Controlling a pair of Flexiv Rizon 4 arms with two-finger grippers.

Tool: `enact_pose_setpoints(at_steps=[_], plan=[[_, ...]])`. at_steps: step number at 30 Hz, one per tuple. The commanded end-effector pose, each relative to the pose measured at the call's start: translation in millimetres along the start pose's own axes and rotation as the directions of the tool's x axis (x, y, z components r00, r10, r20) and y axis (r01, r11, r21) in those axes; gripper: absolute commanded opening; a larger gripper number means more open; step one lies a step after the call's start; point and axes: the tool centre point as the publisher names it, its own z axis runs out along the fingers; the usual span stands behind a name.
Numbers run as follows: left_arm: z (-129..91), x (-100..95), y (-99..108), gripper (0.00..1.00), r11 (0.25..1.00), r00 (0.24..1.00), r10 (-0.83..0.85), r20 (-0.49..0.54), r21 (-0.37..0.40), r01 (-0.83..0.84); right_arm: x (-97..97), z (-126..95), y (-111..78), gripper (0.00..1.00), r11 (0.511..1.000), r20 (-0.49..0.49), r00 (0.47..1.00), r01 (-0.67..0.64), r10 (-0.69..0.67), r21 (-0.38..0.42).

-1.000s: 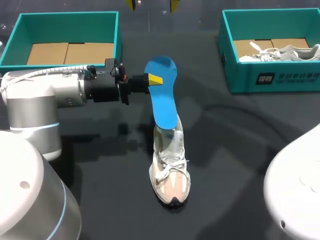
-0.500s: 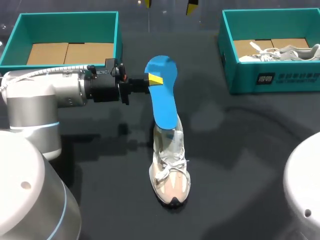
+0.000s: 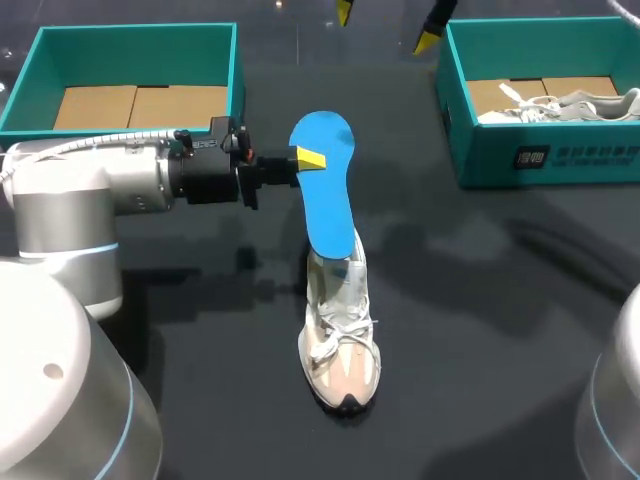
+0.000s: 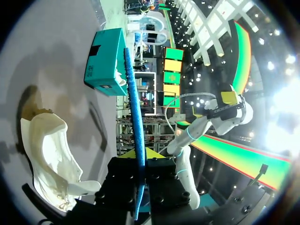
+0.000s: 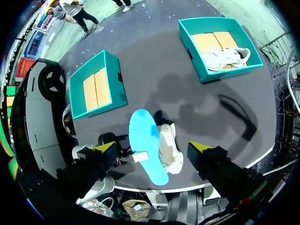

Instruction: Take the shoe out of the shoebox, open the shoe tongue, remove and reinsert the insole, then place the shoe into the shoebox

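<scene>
Blue insole (image 3: pixel 326 180), clamped by the left gripper (image 3: pixel 305 158), is high above the shoe (image 3: pixel 340 340), likely for sliding home; right gripper (image 3: pixel 387 22) hangs high, fingers apart, out of the way.

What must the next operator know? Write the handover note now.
The left gripper is shut on the blue insole, which is high above the shoe.
The right gripper is open, empty, high over the table.
The left shoebox is empty; the right shoebox holds another shoe.
Done: shoe out, insole out.
Left: seat the insole, box the shoe.
</scene>
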Motion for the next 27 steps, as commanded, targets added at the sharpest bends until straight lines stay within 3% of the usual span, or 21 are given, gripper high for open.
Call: enact_pose_setpoints(at_steps=[1,15,27], plan=[[0.1,-0.3,0.9,0.0,1.0,1.0,0.001,-0.001,0.003,-0.001,-14.2,9.6,-0.1,1.0,1.0,-0.506,0.862,0.017,-0.015,0.0],[0.1,-0.3,0.9,0.0,1.0,1.0,0.001,-0.001,0.003,-0.001,-40.5,38.5,-6.2,1.0,1.0,-0.708,0.706,0.021,-0.028,-0.018],[0.1,-0.3,0.9,0.0,1.0,1.0,0.001,-0.001,0.003,-0.001,-45.0,66.5,-7.4,1.0,0.999,-0.777,0.629,0.037,-0.032,-0.011]])
